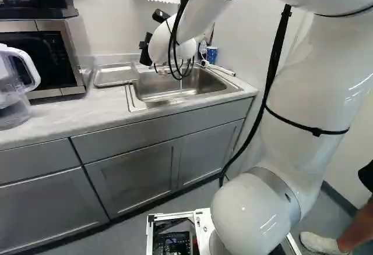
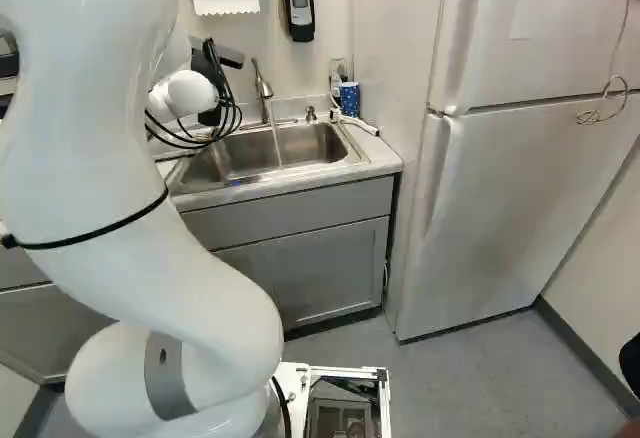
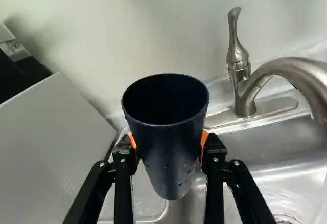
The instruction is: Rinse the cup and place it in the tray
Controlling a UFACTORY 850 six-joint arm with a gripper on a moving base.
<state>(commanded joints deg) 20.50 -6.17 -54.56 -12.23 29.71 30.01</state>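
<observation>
Cup (image 3: 171, 147) status?

Pinched between the gripper's (image 1: 144, 57) orange pads (image 3: 204, 141), mouth up, droplets on its outside. Held in the air near the faucet (image 3: 244, 93), not in the tray (image 1: 116, 76).

Water?

Running, faucet into sink (image 2: 315, 145).

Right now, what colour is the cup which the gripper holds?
Dark blue, nearly black; the cup shows best in the wrist view.
</observation>
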